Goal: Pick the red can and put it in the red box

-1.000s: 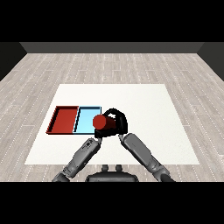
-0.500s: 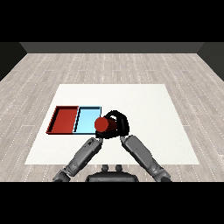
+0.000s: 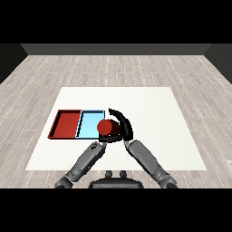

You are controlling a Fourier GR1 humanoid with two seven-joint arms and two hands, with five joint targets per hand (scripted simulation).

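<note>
Right hand [image 3: 123,128] opening away from red can [image 3: 107,128], held at light blue tray's [image 3: 89,122] right edge; red tray [image 3: 68,124] beyond, so leftward carry likely remained. Left hand seen: under the can.

Readable text: none, anywhere in this view.
Red can [image 3: 108,127]: plain red side and top, no label or brand showing.
Red tray [image 3: 67,124]: bare red floor, no markings.
Light blue tray [image 3: 89,123]: bare as well, no numbers or signs.
White table [image 3: 149,113]: unmarked right out to its edges and corners.
</note>
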